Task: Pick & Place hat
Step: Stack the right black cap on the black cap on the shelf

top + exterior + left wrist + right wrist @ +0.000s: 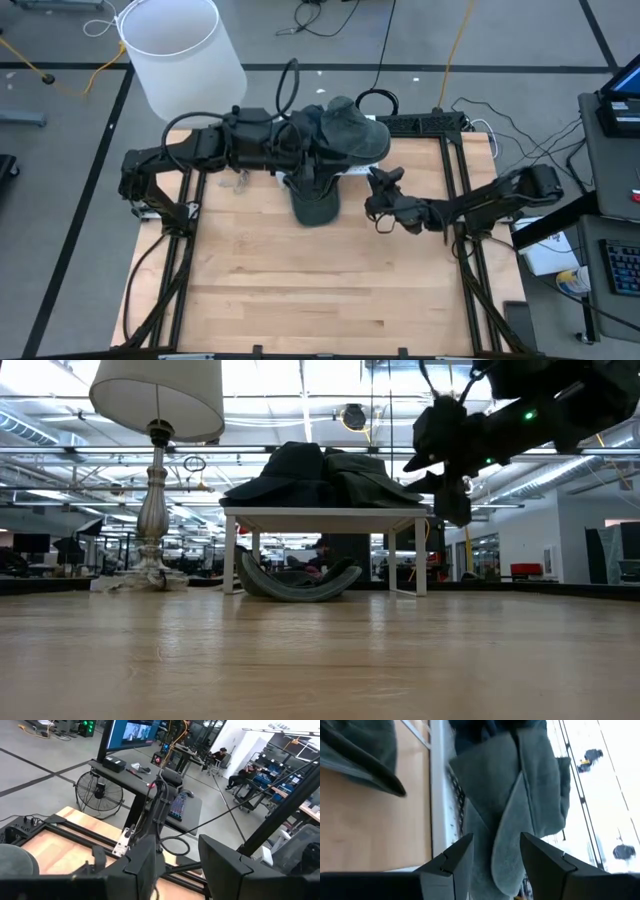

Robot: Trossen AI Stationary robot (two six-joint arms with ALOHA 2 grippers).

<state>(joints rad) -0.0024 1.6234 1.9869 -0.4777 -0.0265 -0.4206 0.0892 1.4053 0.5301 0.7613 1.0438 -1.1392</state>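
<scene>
A small white stand (325, 515) at the table's far middle carries dark grey hats (320, 472). Another dark hat (315, 205) lies on the table under and in front of the stand, resting on its crown with the brim curling up (298, 580). My left gripper (180, 845) is high over the stand, open with nothing between its fingers. My right gripper (497, 840) is open just right of the stand (378, 190). A grey hat brim (512, 820) on the stand lies right ahead of its fingers, and I see no touch.
A table lamp with a white shade (180, 45) stands at the far left corner (155, 510). Black frame rails (470, 270) run along both table sides. The near half of the wooden table (320, 290) is bare. Desks and people show in the room beyond.
</scene>
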